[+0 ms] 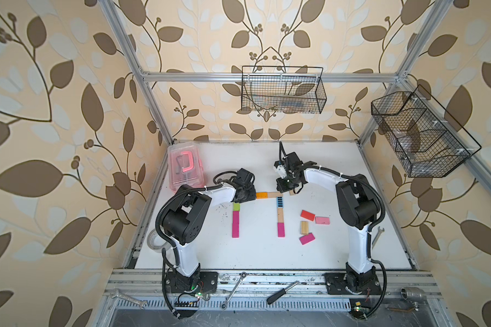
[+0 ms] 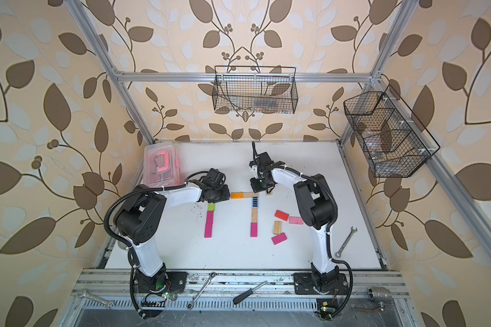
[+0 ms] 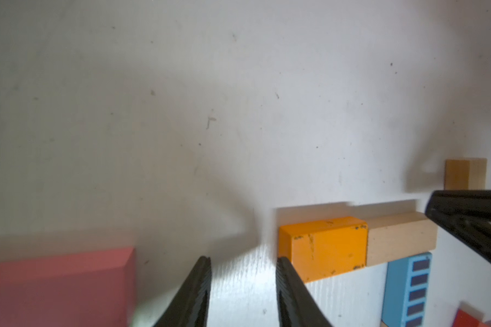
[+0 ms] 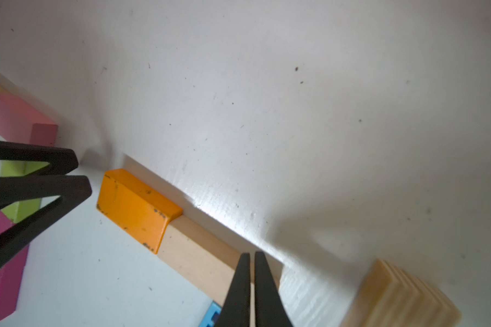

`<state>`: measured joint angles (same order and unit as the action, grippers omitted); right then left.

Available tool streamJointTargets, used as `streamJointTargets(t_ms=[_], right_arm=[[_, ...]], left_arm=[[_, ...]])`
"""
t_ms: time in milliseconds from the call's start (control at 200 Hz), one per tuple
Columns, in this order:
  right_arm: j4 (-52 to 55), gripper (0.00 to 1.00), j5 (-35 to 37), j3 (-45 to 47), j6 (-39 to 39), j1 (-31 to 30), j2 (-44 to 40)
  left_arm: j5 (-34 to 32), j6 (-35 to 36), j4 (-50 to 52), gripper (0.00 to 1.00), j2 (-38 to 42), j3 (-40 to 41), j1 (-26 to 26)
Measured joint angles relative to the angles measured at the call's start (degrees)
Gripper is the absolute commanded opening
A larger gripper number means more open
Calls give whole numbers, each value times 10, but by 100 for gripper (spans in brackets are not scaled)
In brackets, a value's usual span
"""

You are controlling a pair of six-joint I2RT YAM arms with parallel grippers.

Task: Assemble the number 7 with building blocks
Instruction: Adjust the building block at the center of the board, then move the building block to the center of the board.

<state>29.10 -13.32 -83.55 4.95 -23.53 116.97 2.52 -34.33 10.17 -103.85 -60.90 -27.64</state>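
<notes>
In both top views my left gripper (image 1: 247, 195) (image 2: 221, 195) sits low at the free end of the orange block (image 1: 261, 194) (image 2: 237, 195). That block lies end to end with a plain wood block (image 1: 273, 194) (image 2: 249, 194). My right gripper (image 1: 286, 185) (image 2: 260, 185) is over the row's other end. A blue striped block (image 1: 279, 202) (image 2: 255, 202) runs from the wood block back toward my bases. A lime green block (image 1: 236, 207) (image 2: 211, 207) lies just under my left gripper. A red block (image 1: 307, 215) (image 2: 281, 215) lies loose, well apart, nearer my right base.

In the left wrist view my left fingers (image 3: 199, 288) stand spread, with only bare white table (image 3: 238, 113) between them. The orange block (image 3: 326, 249) is just beside one finger; whether they touch I cannot tell. A blurred salmon-pink block (image 3: 57, 286) lies outside the other finger.

In the right wrist view my right fingers (image 4: 243, 291) are pressed together, pinching nothing, with their tips over the plain wood block (image 4: 199, 254). A small ribbed block (image 4: 403, 297) lies near them, apart from the row. My left gripper (image 4: 81, 174) is just off the orange block (image 4: 136, 206).
</notes>
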Motion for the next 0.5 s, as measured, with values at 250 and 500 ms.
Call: streamJointTargets(t_ms=[250,500], right_arm=[[-30,9,18,89,20,4,-78],[-42,25,44,198,42,-4,-156]], left_arm=[[6,23,30,80,78,0,5],[53,57,55,99,166,8,5]])
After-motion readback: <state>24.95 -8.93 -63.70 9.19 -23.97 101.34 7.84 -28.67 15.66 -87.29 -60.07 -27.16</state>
